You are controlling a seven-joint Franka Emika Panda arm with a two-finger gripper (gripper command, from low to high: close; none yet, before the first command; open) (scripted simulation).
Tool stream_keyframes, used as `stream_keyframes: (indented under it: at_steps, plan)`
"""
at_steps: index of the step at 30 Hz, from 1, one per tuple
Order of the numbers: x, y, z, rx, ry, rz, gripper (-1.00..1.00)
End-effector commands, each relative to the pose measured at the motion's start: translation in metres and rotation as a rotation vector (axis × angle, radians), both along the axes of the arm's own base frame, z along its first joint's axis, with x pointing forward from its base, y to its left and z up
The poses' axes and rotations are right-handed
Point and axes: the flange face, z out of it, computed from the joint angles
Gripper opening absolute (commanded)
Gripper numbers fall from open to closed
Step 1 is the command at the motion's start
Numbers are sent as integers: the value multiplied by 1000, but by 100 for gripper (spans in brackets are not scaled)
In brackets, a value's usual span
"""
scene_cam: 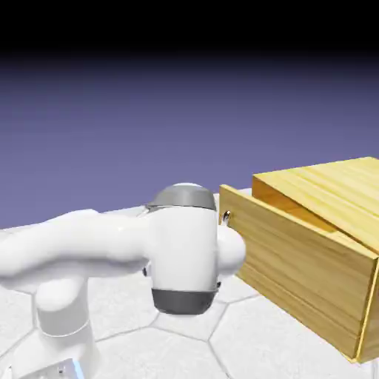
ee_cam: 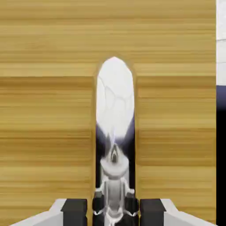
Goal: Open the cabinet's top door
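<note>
The light-yellow cabinet (scene_cam: 337, 191) stands at the exterior view's right. Its top door (scene_cam: 300, 275), the wide plank front panel, sits pulled forward from the body, with a dark gap showing behind its upper edge. The small silvery handle (scene_cam: 226, 217) is at the panel's left end, right against my white hand. There the hand's bulk hides the fingers. In the hand view, yellow wood (ee_cam: 48, 114) fills the frame and the shiny handle (ee_cam: 114, 106) runs up the middle. My gripper (ee_cam: 114, 212) is shut on the handle, with dark pads (ee_cam: 75, 210) on either side of its base.
The white arm (scene_cam: 81, 248) reaches in from the exterior view's left, its base (scene_cam: 63, 326) at lower left. A pale tiled table (scene_cam: 244, 340) lies under the cabinet. A strip of white and dark backdrop (ee_cam: 220, 110) shows past the door's edge in the hand view.
</note>
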Motion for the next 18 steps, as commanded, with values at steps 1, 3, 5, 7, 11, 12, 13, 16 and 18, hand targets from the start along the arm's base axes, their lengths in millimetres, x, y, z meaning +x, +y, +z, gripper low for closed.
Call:
stream_keyframes:
  at_steps: [1,3,5,7,11,12,13,16,18]
  plan:
    - [-11,-8,0,0,1,28,-100]
    - [-31,-23,0,0,1,80,-100]
    - [-48,-38,0,0,1,127,-100]
    - [-64,-52,0,0,1,171,-100]
    - [-88,-79,0,0,1,246,-100]
    - [-94,-85,0,0,1,263,-100]
    - [-99,-91,0,0,1,278,-100]
    - [-112,-108,0,0,1,323,-100]
    - [-120,-118,0,0,1,351,-100]
